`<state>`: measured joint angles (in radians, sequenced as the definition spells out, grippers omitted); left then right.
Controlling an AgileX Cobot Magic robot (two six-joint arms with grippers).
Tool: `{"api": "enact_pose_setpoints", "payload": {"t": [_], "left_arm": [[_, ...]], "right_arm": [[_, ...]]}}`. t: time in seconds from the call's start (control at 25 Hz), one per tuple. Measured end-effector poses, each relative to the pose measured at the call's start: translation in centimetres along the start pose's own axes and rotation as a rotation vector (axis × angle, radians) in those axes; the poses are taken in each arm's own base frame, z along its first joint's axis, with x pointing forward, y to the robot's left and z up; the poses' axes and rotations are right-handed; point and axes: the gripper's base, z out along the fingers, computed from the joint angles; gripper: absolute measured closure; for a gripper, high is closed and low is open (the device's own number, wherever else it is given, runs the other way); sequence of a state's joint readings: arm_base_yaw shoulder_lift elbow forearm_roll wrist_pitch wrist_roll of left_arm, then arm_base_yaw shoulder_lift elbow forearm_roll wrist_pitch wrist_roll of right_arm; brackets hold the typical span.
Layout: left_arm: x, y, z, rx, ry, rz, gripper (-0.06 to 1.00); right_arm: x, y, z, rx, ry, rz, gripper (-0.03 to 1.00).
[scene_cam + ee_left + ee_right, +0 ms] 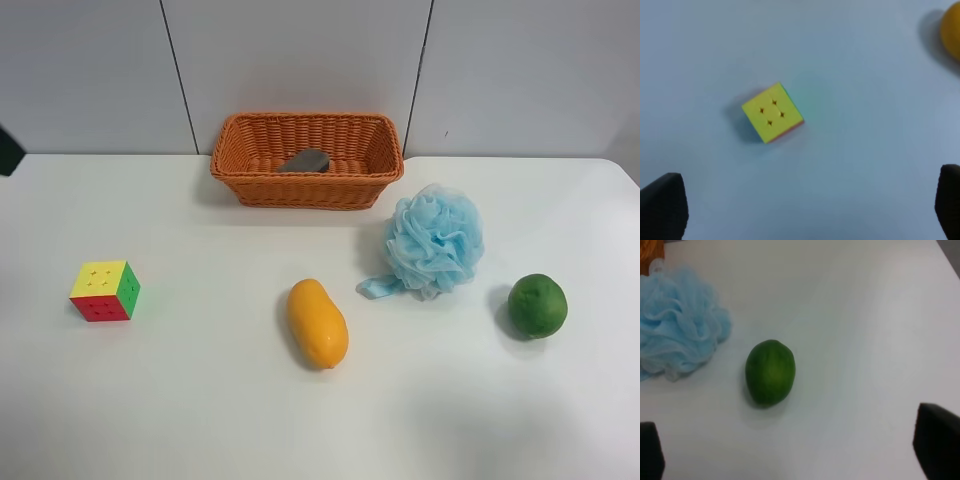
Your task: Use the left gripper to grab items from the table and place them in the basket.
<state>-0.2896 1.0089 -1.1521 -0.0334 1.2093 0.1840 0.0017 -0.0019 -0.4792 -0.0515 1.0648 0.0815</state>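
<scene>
Nearest edge of the bench [200, 420]: bare white surface in the exterior high view, only a dark bit of the left arm visible at that view's left edge.

Next row back, across the bench: puzzle cube [105, 291] toward that view's left, yellow face up, red and green sides showing. Mango [317, 323] near the middle, lying at a slant. Green fruit [537, 305] toward the view's right. All three rest on the bench, well apart from one another.

A little farther: light-blue bath pouf [434, 241], between mango and green fruit but set back, its strap trailing toward the mango. Pouf sits just beside the basket's near corner; cannot tell if they touch.

Farthest: orange woven basket [307, 160] against the back wall. Inside it a grey block [304, 161], lying on the basket floor. Only the high view shows this.

Left wrist view: left pincer [805, 212] hangs above the bench with the cube [772, 113] beneath and ahead of it, not touching. Dark fingertips [662, 207] sit at opposite lower corners of the picture, so the pincer is spread wide and holds nothing. An orange sliver of the mango [951, 32] at the edge.

Right wrist view: right pincer [800, 450] likewise spread wide, fingertips [937, 442] at the picture's corners, nothing held. Green fruit [770, 372] lies ahead of it on the bench; here it reads as oval with faint darker streaks, a detail the high view does not give. Pouf [677, 322] beside the fruit, apart from it. A scrap of basket [650, 255] at the corner.
</scene>
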Motion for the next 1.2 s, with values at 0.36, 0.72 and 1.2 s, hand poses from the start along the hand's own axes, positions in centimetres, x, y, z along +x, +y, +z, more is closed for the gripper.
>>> {"api": "enact_pose_setpoints", "payload": {"t": [0.36,0.72,1.2], "left_arm": [[11.0,-2.1,-4.7,-0.044,-0.222,0.059,-0.05],[16.9,-3.1,-1.9,-0.135,-0.41,-0.045,-0.05],[19.7,-4.5,-1.3,-0.204,-0.478,-0.146,-0.05]], "right_arm": [[0.0,0.0,0.0,0.0,0.0,0.0,-0.02],[0.0,0.0,0.0,0.0,0.0,0.0,-0.02],[0.0,0.0,0.0,0.0,0.0,0.0,-0.02]]}}
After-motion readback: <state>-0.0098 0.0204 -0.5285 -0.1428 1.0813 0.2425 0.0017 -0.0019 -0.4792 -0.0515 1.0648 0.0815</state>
